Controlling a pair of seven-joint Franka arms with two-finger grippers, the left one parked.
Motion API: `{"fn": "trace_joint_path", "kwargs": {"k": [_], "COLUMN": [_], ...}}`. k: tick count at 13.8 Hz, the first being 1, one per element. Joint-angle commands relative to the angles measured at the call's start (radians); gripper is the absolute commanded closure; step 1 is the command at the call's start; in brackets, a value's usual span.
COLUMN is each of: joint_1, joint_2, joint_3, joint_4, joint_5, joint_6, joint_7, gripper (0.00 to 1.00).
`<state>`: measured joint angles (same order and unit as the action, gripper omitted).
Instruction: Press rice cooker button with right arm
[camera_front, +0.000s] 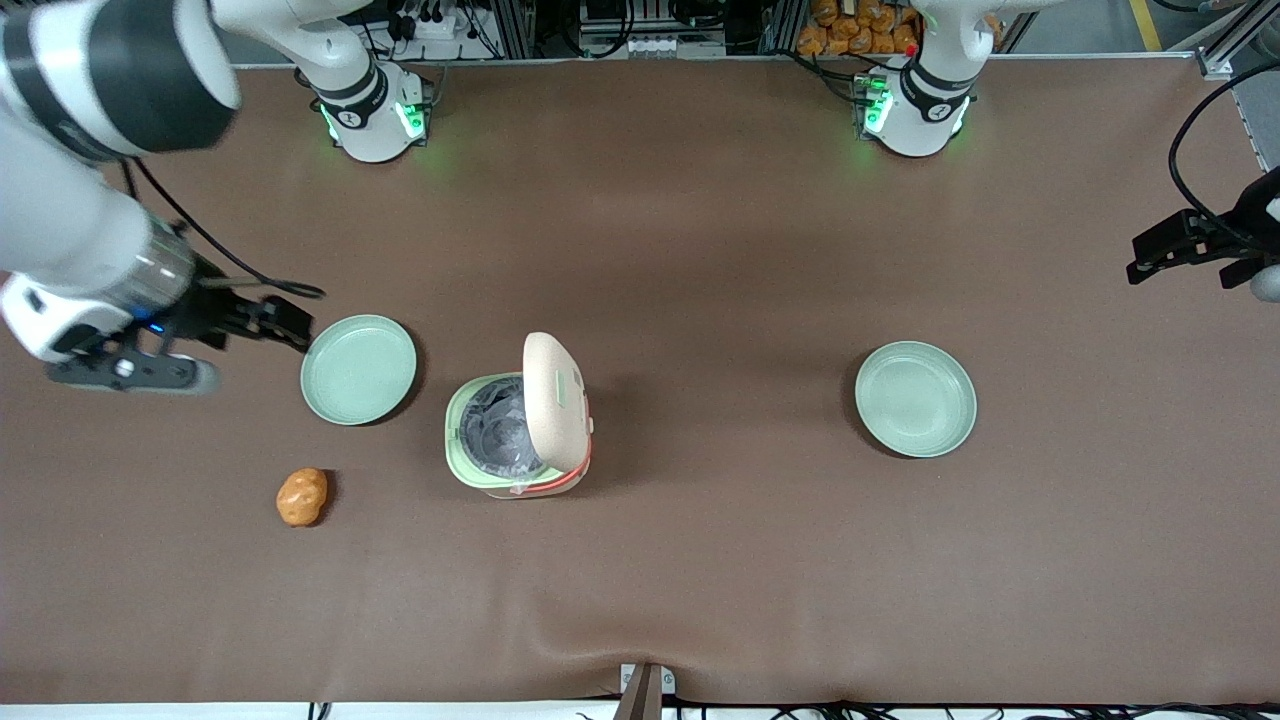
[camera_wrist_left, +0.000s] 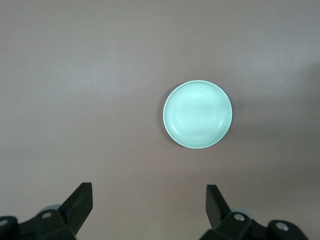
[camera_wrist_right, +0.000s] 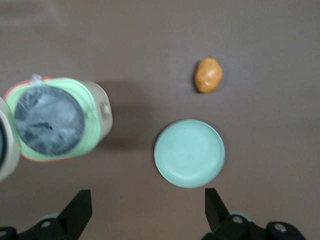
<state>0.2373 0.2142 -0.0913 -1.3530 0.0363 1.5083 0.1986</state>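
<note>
Hanging open w/ nothing held, the gripper (camera_front: 285, 325) sits by a plate (camera_front: 358, 369); the cooker (camera_front: 518, 420), lid up, is at its 4 o'clock, button (camera_front: 566, 384) on the front of the body.

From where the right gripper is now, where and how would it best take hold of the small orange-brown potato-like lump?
Across its narrow middle, from straight above. The orange-brown lump lies flat on the brown table, rounded and slightly longer than wide, so its short axis probably fits between the fingers. Nothing touches it: the mint-green plate and the cream rice cooker stand apart. The open right gripper is beside that plate.
</note>
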Motion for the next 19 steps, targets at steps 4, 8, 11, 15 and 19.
{"fn": "trace_joint_path", "kwargs": {"k": [4, 8, 11, 15, 19], "joint_1": [-0.199, -0.266, -0.266, -0.259, -0.257], "joint_2": [-0.173, -0.320, -0.427, -0.424, -0.423], "joint_3": [0.013, 0.013, 0.015, 0.021, 0.025], "joint_4": [-0.044, -0.233, -0.402, -0.374, -0.344], "joint_5": [0.007, -0.001, -0.003, -0.003, -0.010], "joint_6": [-0.192, -0.142, -0.024, -0.043, -0.086], "joint_7": [-0.215, -0.237, -0.237, -0.238, -0.238], "gripper": [0.00, 0.00, 0.00, 0.00, 0.00]}}
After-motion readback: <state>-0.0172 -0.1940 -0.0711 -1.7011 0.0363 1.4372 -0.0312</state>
